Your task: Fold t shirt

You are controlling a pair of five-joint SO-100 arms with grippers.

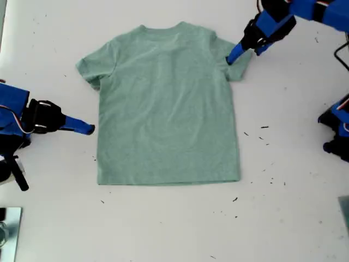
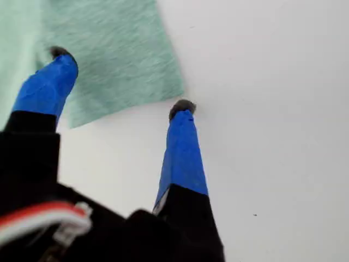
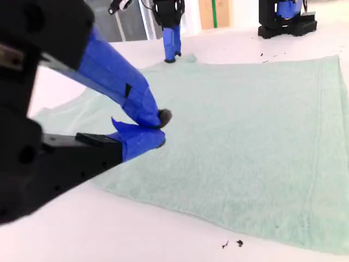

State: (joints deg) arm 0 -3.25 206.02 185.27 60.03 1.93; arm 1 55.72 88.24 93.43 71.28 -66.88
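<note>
Two blue-tipped grippers work at opposite sides of the t shirt [image 1: 166, 103], which lies flat and unfolded on the white table [image 1: 283, 218], collar toward the top of the exterior view.

Nearest the bottom of the exterior view, at its left edge, my second gripper [image 1: 87, 129] sits just beside the shirt's side edge, apart from the cloth. In its own wrist view my second gripper [image 3: 161, 128] has its jaws closed tip to tip, with nothing between them.

Farther up, at the exterior view's right, my first gripper [image 1: 235, 53] is at the sleeve. Its wrist view shows my first gripper [image 2: 122, 82] with jaws spread wide, one fingertip [image 2: 57, 71] over the sleeve cloth, the other on bare table just beside the sleeve's corner.
</note>
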